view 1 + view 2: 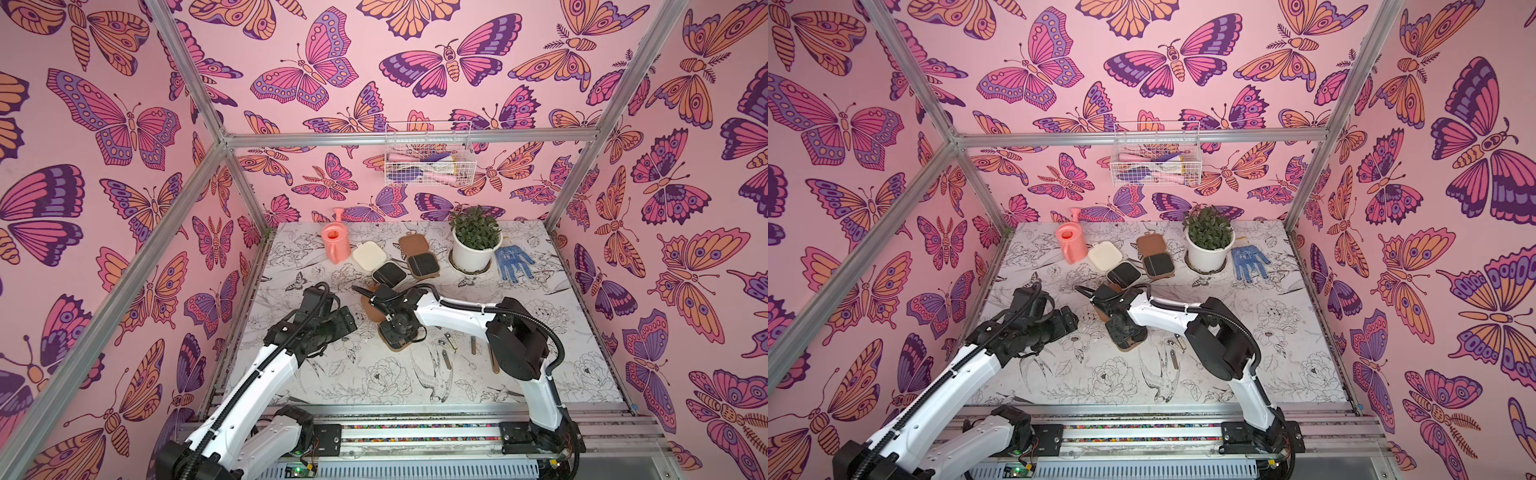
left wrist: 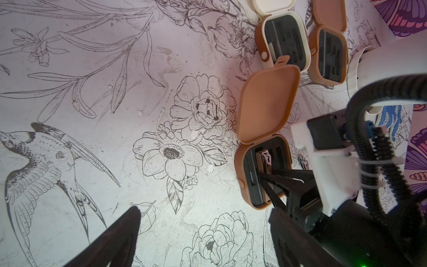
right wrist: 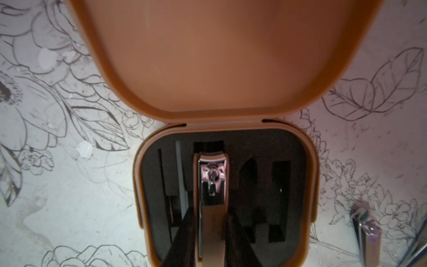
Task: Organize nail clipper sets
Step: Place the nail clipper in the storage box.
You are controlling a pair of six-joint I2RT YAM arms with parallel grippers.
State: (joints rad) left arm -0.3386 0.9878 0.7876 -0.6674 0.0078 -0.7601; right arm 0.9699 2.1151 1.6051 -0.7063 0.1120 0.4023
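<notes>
The right gripper [image 3: 211,213] is closed narrowly on a silver nail clipper [image 3: 212,182] over the black lining of the open tan case [image 1: 369,311], at the middle of both top views. The left gripper [image 2: 205,212], left of centre, gapes wide and empty. The cream case [image 1: 368,254] and the second tan case [image 1: 415,249] lie open just above.

Floral table [image 1: 332,374] — cases [image 1: 423,266], clippers [image 1: 449,340], glove [image 1: 513,259]

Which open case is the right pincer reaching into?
The frontmost tan-brown rounded-square case; the cream case and other tan-brown case lie farther back. The right pincer holds a metal nail clipper over it.
</notes>
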